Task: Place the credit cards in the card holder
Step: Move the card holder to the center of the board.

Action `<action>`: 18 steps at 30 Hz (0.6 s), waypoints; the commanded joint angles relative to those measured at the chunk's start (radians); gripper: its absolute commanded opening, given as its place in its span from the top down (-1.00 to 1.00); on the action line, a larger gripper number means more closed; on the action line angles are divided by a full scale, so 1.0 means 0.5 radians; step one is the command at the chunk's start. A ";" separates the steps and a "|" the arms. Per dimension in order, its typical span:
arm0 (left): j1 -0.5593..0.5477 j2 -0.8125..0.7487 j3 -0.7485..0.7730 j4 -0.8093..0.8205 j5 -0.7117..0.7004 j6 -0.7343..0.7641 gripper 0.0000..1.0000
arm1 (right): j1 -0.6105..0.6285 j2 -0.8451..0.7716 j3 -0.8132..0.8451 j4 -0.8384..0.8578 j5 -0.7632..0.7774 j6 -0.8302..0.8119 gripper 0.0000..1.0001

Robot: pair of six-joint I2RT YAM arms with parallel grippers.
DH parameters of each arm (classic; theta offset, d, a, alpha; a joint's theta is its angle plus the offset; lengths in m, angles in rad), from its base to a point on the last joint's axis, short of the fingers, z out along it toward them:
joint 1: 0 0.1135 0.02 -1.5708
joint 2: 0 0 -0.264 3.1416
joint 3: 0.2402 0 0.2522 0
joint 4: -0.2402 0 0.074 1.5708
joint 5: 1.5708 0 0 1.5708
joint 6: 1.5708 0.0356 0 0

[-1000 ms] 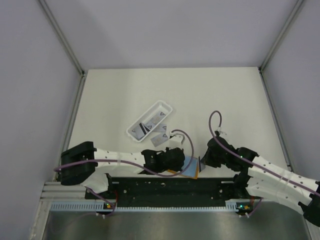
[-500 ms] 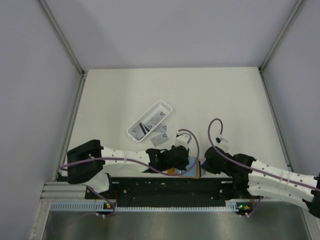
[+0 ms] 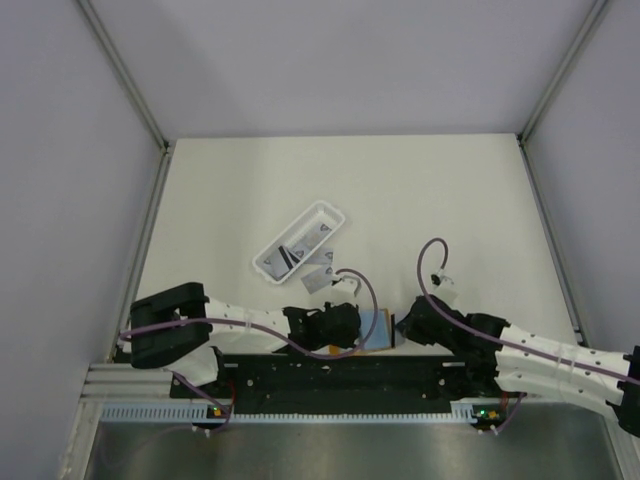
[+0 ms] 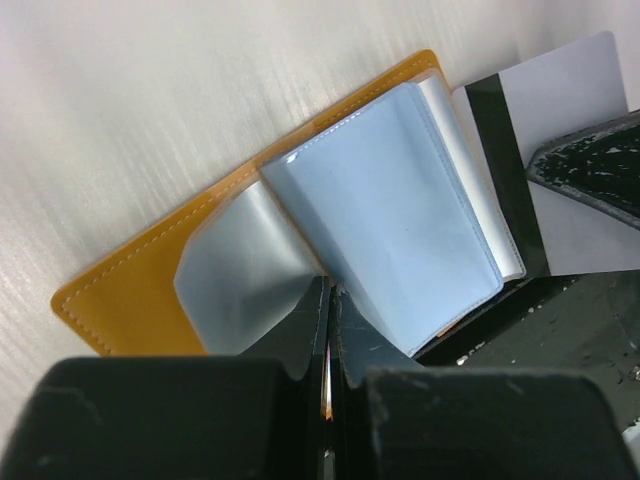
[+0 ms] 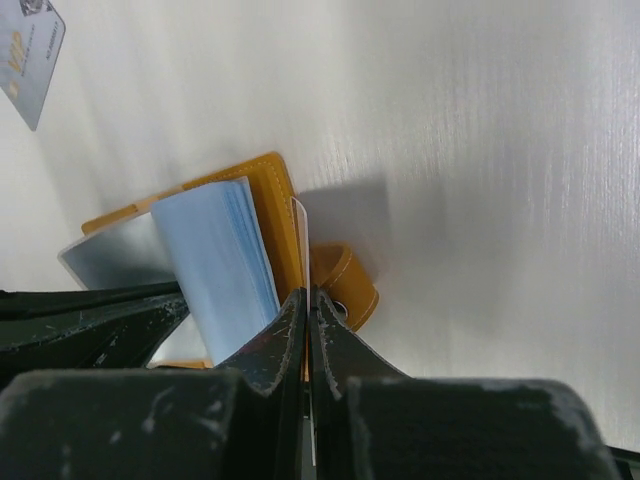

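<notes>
The card holder lies open near the table's front edge, orange-tan outside with pale blue-grey sleeves fanned up. My left gripper is shut on the holder's near edge; a sliver of orange shows between the jaws. My right gripper is shut on a white credit card with a black stripe. Edge-on in the right wrist view, that card stands against the holder's orange cover, beside its snap strap. In the top view the two grippers flank the holder.
A long white tray lies slantwise behind the holder with cards inside. Loose cards lie on the table between the tray and the left gripper; one shows in the right wrist view. The black base rail runs just in front.
The right gripper has barely moved, with its card still beside the holder. The left gripper has shifted slightly left and toward the front edge, and the holder now lies flatter.
</notes>
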 commanded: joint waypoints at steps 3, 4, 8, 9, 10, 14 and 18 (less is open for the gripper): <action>0.047 0.143 -0.017 0.022 -0.021 -0.029 1.00 | 0.022 0.150 -0.106 0.156 0.137 -0.141 1.00; 0.074 0.149 -0.017 0.025 -0.021 -0.023 1.00 | 0.019 0.162 -0.097 0.171 0.180 -0.162 1.00; 0.252 0.122 -0.023 0.056 0.031 0.075 1.00 | -0.066 0.223 -0.027 0.242 0.266 -0.383 1.00; 0.316 0.106 -0.033 0.074 0.049 0.105 1.00 | -0.140 0.239 -0.002 0.285 0.230 -0.471 1.00; 0.372 0.094 -0.033 0.093 0.070 0.151 1.00 | -0.207 0.254 0.004 0.349 0.162 -0.560 1.00; 0.556 0.097 0.019 0.114 0.150 0.332 1.00 | -0.493 0.395 0.047 0.638 -0.129 -0.901 1.00; 0.581 0.119 0.114 0.062 0.175 0.416 1.00 | -0.582 0.619 0.197 0.724 -0.197 -1.086 1.00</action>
